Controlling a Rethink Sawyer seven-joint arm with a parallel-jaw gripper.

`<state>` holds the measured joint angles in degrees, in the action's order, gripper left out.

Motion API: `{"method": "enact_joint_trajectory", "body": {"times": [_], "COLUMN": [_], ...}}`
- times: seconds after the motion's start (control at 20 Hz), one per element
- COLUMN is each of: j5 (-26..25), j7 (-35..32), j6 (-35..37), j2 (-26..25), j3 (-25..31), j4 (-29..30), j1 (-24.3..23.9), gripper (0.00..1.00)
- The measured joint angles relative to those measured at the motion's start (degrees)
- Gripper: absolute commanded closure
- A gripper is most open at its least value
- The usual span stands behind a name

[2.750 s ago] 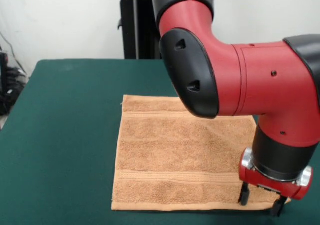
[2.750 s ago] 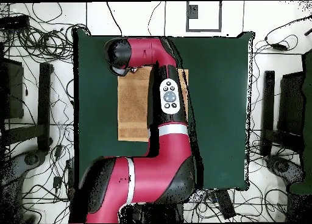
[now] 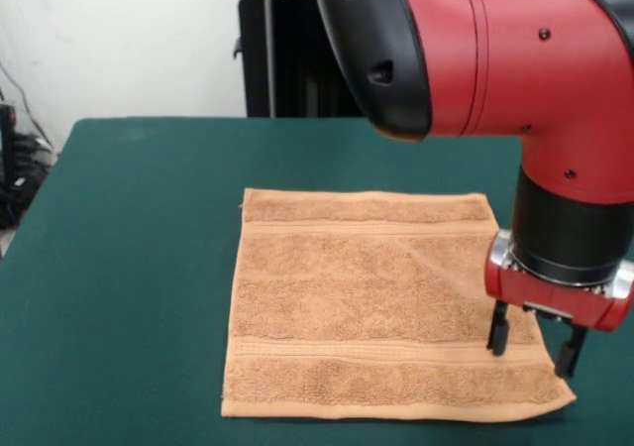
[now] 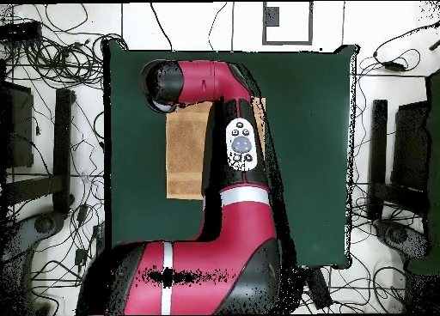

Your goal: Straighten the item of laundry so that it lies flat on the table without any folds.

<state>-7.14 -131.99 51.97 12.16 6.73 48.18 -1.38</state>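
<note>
Pretty clearly a robotics lab or test setup, not anyone's home. From above, the floor is pale tile with loose black cables running everywhere on both sides of the counter, which is covered in dark green felt rather than any normal tabletop. There's dark gear parked on stands along the left and right edges, looks like equipment racks or camera mounts, can't tell exactly. The big red and black industrial arm takes up half the shot. From the front you get a bare white wall and a black pedestal behind the counter. Zero decoration, all hardware.
</note>
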Motion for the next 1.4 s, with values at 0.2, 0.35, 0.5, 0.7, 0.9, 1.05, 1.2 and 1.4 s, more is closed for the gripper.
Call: {"method": "enact_joint_trajectory", "body": {"times": [0.2, 0.35, 0.5, 0.7, 0.9, 1.05, 1.2, 1.4], "j5": [0.0, 0.0, 0.0, 0.0, 0.0, 0.0, 0.1, 0.1], "j7": [0.0, 0.0, 0.0, 0.0, 0.0, 0.0, 0.0, 0.0], "j6": [-1.2, -2.2, -2.7, -2.8, -2.8, -2.8, -2.8, -2.8], "j2": [0.3, 0.6, 0.9, 1.2, 1.3, 1.2, 1.2, 1.2], "j3": [-1.5, -2.5, -3.5, -3.8, -4.0, -4.3, -4.5, -4.8], "j4": [0.4, 1.1, 1.5, 1.5, 1.5, 1.5, 1.5, 1.5], "j1": [0.6, 0.9, 1.1, 1.1, 1.1, 1.1, 1.1, 1.2], "gripper": [0.00, 0.00, 0.00, 0.00, 0.00, 0.00, 0.00, 0.00]}}
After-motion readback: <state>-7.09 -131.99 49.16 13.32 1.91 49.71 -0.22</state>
